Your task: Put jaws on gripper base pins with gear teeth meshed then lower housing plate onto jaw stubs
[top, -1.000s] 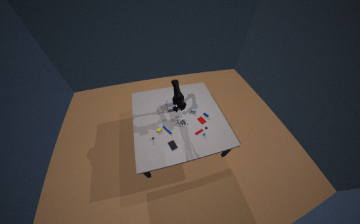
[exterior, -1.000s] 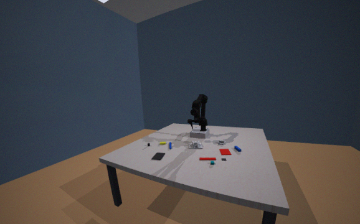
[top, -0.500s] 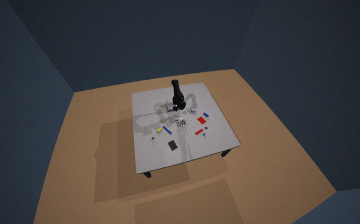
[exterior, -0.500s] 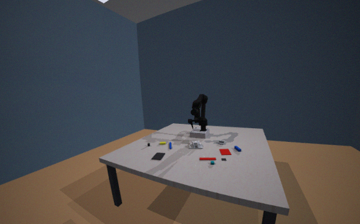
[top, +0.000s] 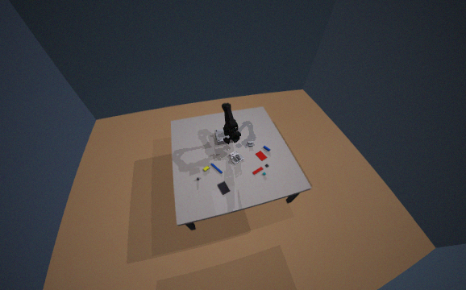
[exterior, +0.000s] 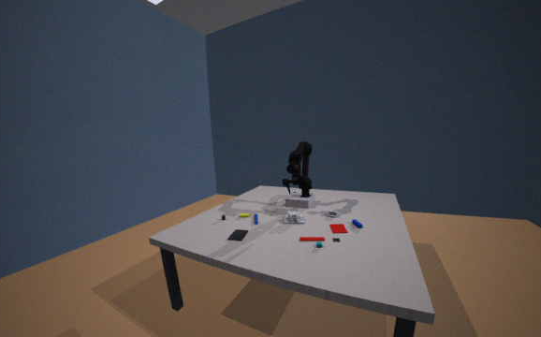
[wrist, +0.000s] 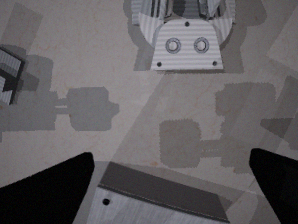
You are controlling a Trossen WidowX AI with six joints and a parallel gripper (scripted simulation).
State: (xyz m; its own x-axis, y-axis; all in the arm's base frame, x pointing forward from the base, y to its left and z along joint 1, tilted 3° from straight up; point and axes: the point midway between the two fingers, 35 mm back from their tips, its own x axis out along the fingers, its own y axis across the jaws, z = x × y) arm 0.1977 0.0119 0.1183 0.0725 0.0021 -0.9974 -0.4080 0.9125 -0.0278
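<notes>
The gripper assembly [top: 236,157] [exterior: 294,218] stands on the table, its white curved jaws on either side in the wrist view. A pale trapezoid plate [wrist: 187,59], apparently the housing plate, lies over its robot-side end. Two round stubs show within ringed holes in it, and it looks level. Whether it is fully closed, and how the gear teeth mesh beneath it, cannot be seen. My gripper [top: 231,141] [exterior: 292,191] [wrist: 172,159] is open and empty, raised on the robot's side of the assembly, clear of it.
My pale base block [exterior: 299,201] [wrist: 150,207] is close to the gripper. A small grey-white part [top: 250,143] [exterior: 332,213] [wrist: 11,75] lies beside the assembly. Blue bars, a yellow block [top: 206,168], a red bar [top: 257,171], a red square [top: 261,155] and a black square [top: 223,188] lie around.
</notes>
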